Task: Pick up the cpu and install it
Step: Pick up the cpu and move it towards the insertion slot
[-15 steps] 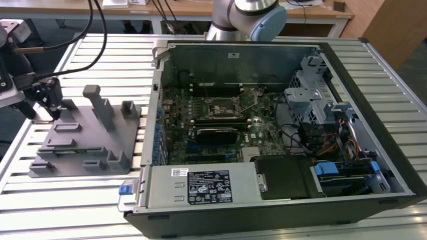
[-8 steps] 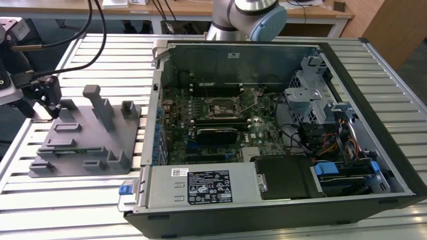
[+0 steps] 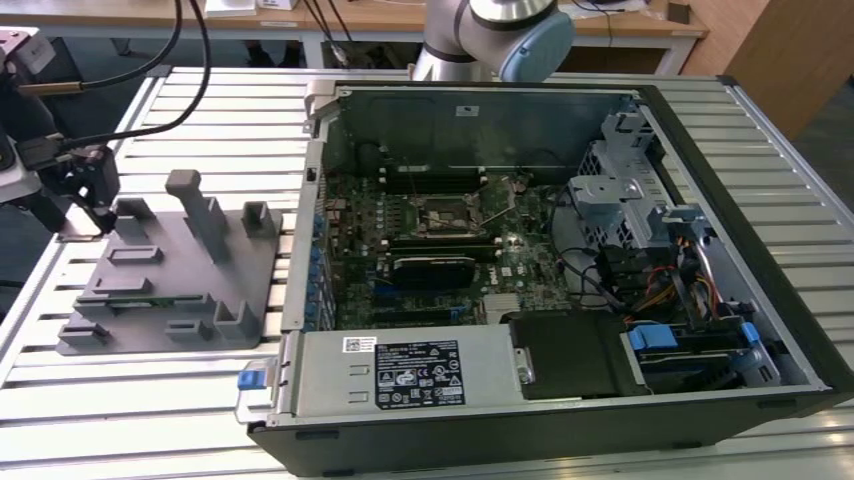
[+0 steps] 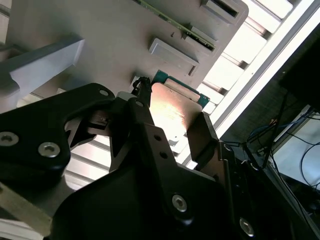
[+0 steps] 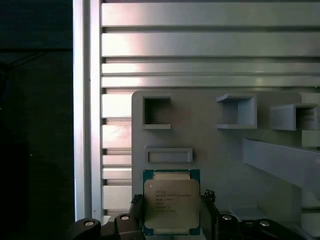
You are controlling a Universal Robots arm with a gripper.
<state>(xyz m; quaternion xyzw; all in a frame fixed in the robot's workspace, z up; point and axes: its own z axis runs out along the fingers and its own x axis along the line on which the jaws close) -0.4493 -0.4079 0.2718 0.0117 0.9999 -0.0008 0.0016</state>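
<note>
Exterior view's left holds a grey tray (image 3: 174, 300) on the slatted tabletop (image 3: 134, 400), an open computer case (image 3: 747, 250) at that view's right, desks (image 3: 641, 25) behind. In the first wrist view the cpu (image 5: 171, 202) is held flat, clear of the tray, metal top up, near-square, sides parallel to the tray's. The claw (image 5: 171, 220) is clamped on 2 opposite sides, a rectangular frame (image 5: 169, 155) just beside.

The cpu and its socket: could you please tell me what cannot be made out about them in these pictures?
cpu, first wrist view: seen straight on, so how high it is held cannot be told.
cpu, second wrist view: its near part is hidden by the gripper and its black body, and glare washes out its top.
socket, exterior view: too small to tell whether it is empty.
</note>
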